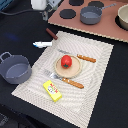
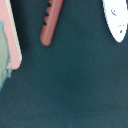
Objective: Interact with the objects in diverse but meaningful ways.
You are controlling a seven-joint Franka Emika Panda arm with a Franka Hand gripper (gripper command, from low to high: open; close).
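The round red tomato [image 1: 66, 61] sits on a pale round plate [image 1: 67, 66] at the centre of a striped beige placemat [image 1: 95, 95]. A brown-handled knife [image 1: 80, 57] lies just beyond the plate, and a brown-handled fork [image 1: 67, 80] lies along its near edge. The yellow rectangular block with red marks [image 1: 52, 91] rests on the placemat near its front corner, apart from the plate.

A brown stick and a separate white object lie at the far corner of the placemat, on the exterior view's left; the stick extends onto the dark table [image 1: 112, 100]. In the wrist view the same stick [image 2: 50, 22] and the white object [image 2: 116, 20] appear against the dark surface.

1 dark grey pot [image 1: 15, 68] stands on the table just beside the placemat, on the exterior view's left. A 2nd dark grey pot [image 1: 91, 14] stands on a pink toy stove [image 1: 100, 29] with black burner discs, at the far side of the scene.

The gripper [image 1: 42, 5] is only partly visible at the top edge of the exterior view, above the table and well apart from every object. Its fingers are partly visible in the exterior view; it is part open and holds nothing.
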